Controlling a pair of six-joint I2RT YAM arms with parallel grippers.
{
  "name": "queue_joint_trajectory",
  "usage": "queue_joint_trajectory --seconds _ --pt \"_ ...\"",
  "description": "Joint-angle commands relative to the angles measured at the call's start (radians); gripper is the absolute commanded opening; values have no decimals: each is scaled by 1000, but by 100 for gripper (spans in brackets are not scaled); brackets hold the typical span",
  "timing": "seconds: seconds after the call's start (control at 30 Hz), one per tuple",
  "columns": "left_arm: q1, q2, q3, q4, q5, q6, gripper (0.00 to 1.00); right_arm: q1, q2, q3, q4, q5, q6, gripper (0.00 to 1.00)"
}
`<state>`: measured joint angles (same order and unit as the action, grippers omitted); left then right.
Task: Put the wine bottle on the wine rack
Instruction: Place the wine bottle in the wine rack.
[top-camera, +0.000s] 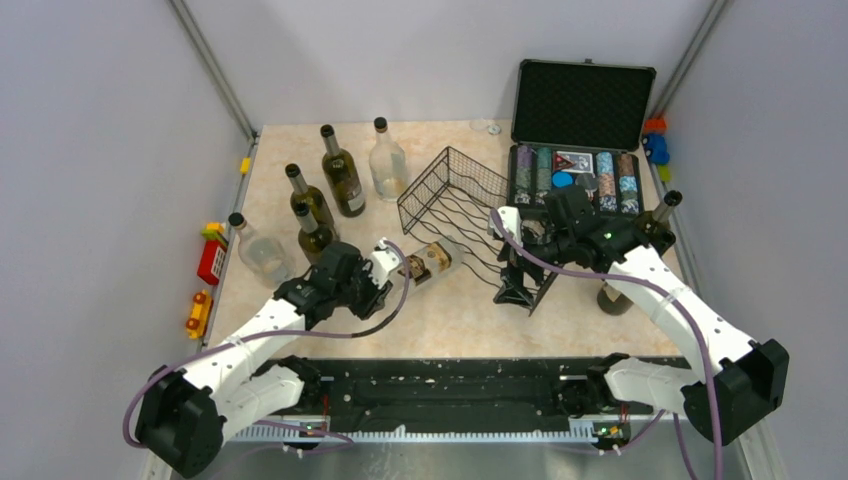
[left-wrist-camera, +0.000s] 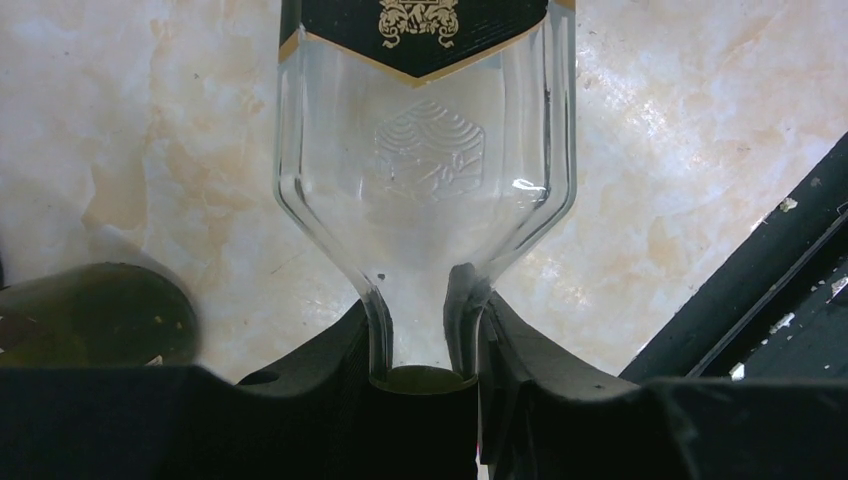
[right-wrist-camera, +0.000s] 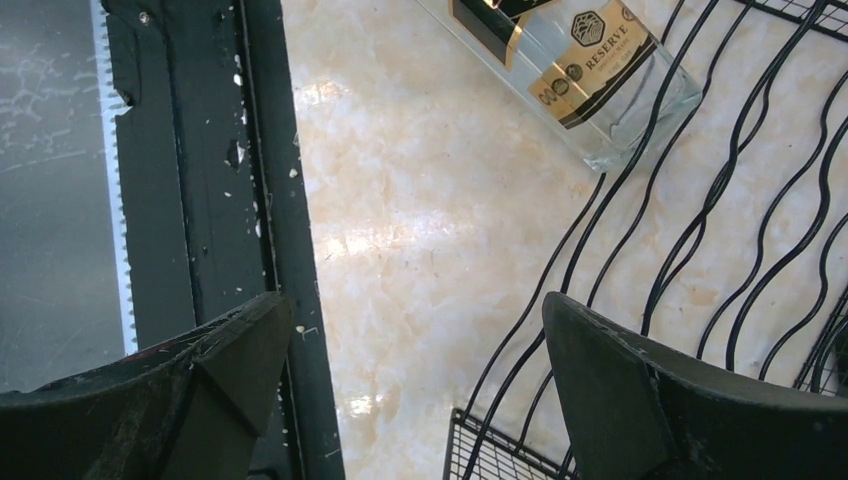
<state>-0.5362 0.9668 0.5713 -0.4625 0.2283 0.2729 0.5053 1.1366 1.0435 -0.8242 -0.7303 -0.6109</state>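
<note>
A clear wine bottle (top-camera: 432, 262) with a black and gold label lies on its side on the table. Its base points at the black wire-mesh wine rack (top-camera: 462, 205). My left gripper (top-camera: 385, 270) is shut on the bottle's neck. In the left wrist view the neck sits between the gripper's (left-wrist-camera: 420, 335) fingers and the bottle body (left-wrist-camera: 425, 170) stretches away. My right gripper (top-camera: 518, 252) is open and empty over the rack's near right end. The right wrist view shows the gripper (right-wrist-camera: 415, 345), the rack's wavy wires (right-wrist-camera: 700, 230) and the bottle's base (right-wrist-camera: 590, 70) just at the rack's edge.
Several upright bottles (top-camera: 342, 172) stand at the back left. An open black case of poker chips (top-camera: 572, 165) sits at the back right. Another bottle (top-camera: 662, 210) stands behind my right arm. A dark green bottle (left-wrist-camera: 90, 310) is close on the left gripper's left. Toys (top-camera: 210, 255) lie past the table's left edge.
</note>
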Motion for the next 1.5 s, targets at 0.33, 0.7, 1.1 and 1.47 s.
queue_joint_trajectory --seconds 0.33,0.7,1.1,1.47 --pt "50 -42 -10 286 100 -53 0 -8 -27 -16 37 -5 -26 99" --pt "90 -114 -9 293 103 -65 0 -8 2 10 24 -4 -36 99" --pt "102 -104 -39 387 35 -61 0 -8 8 3 33 10 -39 99" --pt "110 -30 -135 695 7 -51 0 -8 24 2 37 18 -41 99"
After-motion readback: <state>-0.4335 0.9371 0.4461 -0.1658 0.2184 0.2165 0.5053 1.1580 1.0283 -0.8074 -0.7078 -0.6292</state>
